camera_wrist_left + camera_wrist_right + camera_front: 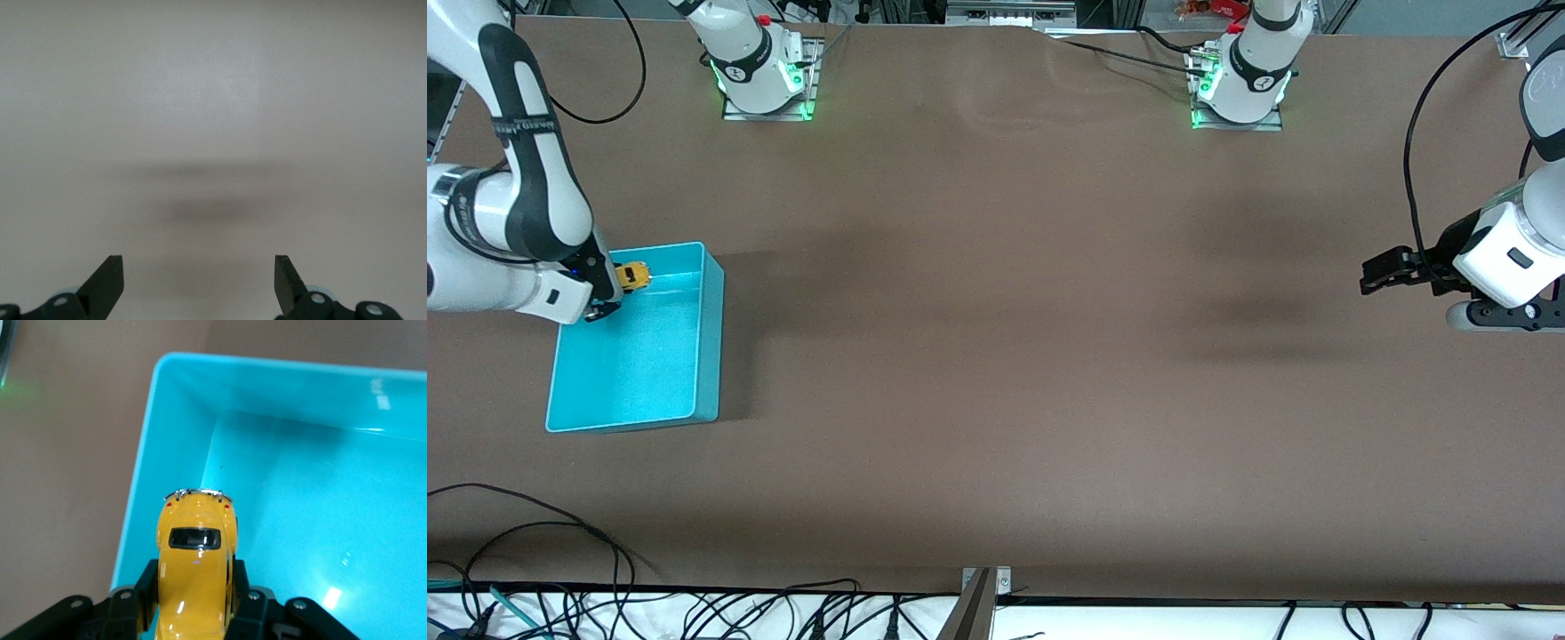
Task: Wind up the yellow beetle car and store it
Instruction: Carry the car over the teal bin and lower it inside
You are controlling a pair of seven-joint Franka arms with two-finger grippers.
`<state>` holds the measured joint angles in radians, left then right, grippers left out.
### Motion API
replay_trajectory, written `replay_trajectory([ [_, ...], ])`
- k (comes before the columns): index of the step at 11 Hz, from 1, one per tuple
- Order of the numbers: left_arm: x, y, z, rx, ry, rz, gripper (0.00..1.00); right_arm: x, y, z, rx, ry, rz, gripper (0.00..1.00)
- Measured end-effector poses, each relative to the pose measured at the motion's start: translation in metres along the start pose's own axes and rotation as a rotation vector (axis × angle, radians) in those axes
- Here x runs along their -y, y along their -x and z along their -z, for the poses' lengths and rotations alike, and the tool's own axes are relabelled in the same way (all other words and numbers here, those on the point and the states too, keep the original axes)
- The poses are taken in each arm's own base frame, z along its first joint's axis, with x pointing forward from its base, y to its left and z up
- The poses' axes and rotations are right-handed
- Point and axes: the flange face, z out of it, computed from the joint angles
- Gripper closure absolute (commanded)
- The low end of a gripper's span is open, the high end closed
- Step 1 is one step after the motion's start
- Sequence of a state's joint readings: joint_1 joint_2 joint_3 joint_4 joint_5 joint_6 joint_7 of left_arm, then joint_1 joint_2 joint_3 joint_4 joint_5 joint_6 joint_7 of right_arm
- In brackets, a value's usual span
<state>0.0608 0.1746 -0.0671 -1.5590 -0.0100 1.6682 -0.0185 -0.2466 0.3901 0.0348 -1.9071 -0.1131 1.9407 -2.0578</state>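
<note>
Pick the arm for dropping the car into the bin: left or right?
Right. The right gripper is shut on the yellow car over the turquoise bin. The left gripper waits open over bare table at the left arm's end.

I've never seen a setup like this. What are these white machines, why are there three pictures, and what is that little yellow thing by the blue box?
They are two robot arms bolted to a brown table. The wide picture looks down from across the table; the other two come from cameras on each arm's wrist. The right gripper has its fingers shut on a yellow beetle car, holding it over a corner of the turquoise bin, which stands toward the right arm's end of the table. The left gripper waits open and empty over bare table at the left arm's end.
</note>
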Motion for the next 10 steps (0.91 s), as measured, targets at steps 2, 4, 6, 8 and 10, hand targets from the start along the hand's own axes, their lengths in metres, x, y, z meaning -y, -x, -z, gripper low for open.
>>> replay_trajectory([
  [2,0.0,0.0,0.0,0.0,0.0,0.0,0.0,-0.015,0.008,-0.043,-0.013,-0.002,0.029,1.0],
  [4,0.0,0.0,0.0,0.0,0.0,0.0,0.0,-0.023,0.015,-0.068,-0.014,0.012,0.043,1.0],
  [6,0.0,0.0,0.0,0.0,0.0,0.0,0.0,-0.025,0.019,-0.07,-0.008,0.026,0.049,1.0],
  [8,0.0,0.0,0.0,0.0,0.0,0.0,0.0,-0.026,0.02,-0.068,-0.005,0.031,0.051,0.0],
  [10,0.0,-0.001,-0.001,0.002,0.0,0.0,0.0,-0.026,0.02,-0.068,-0.026,0.043,0.035,0.0],
])
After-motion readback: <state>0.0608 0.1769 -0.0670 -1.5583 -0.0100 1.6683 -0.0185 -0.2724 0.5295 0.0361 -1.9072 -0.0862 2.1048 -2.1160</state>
